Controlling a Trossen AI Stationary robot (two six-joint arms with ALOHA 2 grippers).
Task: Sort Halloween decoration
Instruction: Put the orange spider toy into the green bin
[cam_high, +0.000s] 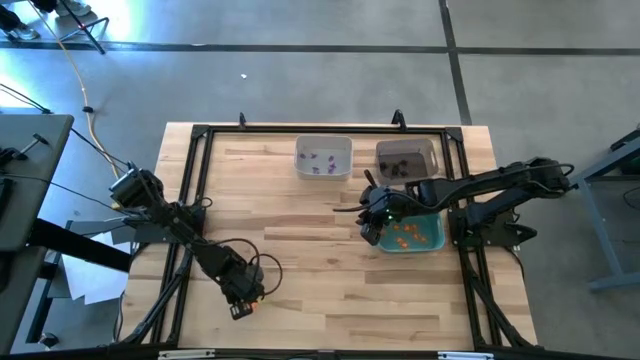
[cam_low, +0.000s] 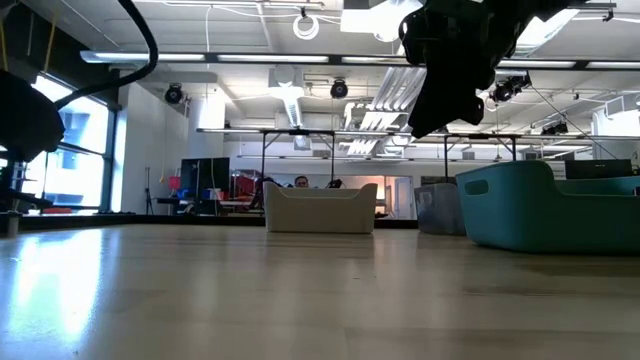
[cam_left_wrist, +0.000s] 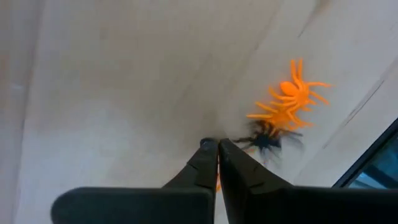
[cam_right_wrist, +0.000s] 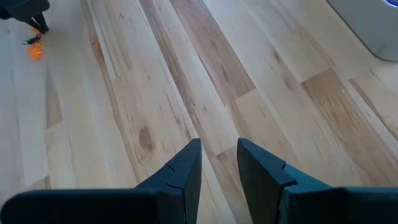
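Left gripper (cam_left_wrist: 217, 144) is down at the near-left part of the table (cam_high: 320, 290), fingertips pinched together. In the left wrist view I see nothing clearly between them; only a sliver of orange shows beside the fingers, too small for me to call it a catch. Two orange spiders (cam_left_wrist: 287, 101) and a black spider (cam_left_wrist: 268, 140) lie on the wood just beyond the tips, touching each other. I cannot tell whether the black one touches the fingertips.

Right gripper (cam_right_wrist: 217, 149) hovers above bare wood at the edge of the teal bin (cam_high: 434, 241), jaws narrowly parted, holding nothing. From its wrist camera the left arm's work spot shows far off as an orange speck.

Where the rest sits: orange pieces (cam_high: 407, 233) in the teal bin, purple pieces (cam_high: 320, 158) in the white bin (cam_high: 323, 142), dark pieces (cam_high: 400, 166) in the grey bin (cam_high: 410, 146).

Handling judgement: these spiders look like thin moulded plastic, near weightless, with springy legs. I expect them to skid or flick away under a closing jaw, and tangled legs may drag the neighbour along. Best hold is across the body, not a leg, with one fingertip either side and flat to the table. I judge this closure a probable miss; separating the spiders first seems wise.
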